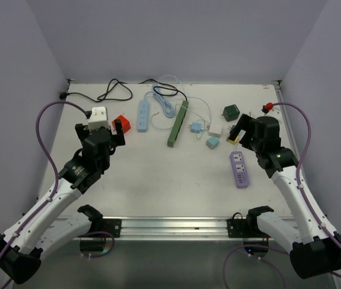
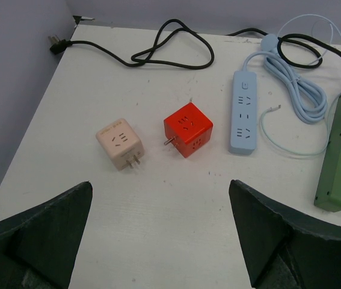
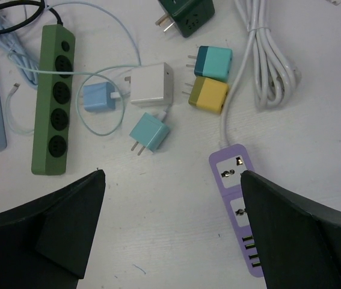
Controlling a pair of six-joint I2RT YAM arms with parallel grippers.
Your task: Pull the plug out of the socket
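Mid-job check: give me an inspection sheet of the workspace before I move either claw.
Surface: white table, bare toward the front.
Job's things: purple power strip, green power strip, blue power strip; no plug seated in any visible socket.
Clutter: red cube adapter, beige cube adapter, white charger, teal plug, all loose.
Claws: left claw open, empty; right claw open, empty.
Cables: black cord, white cord bundle, slack.
Surroundings: plain walls.
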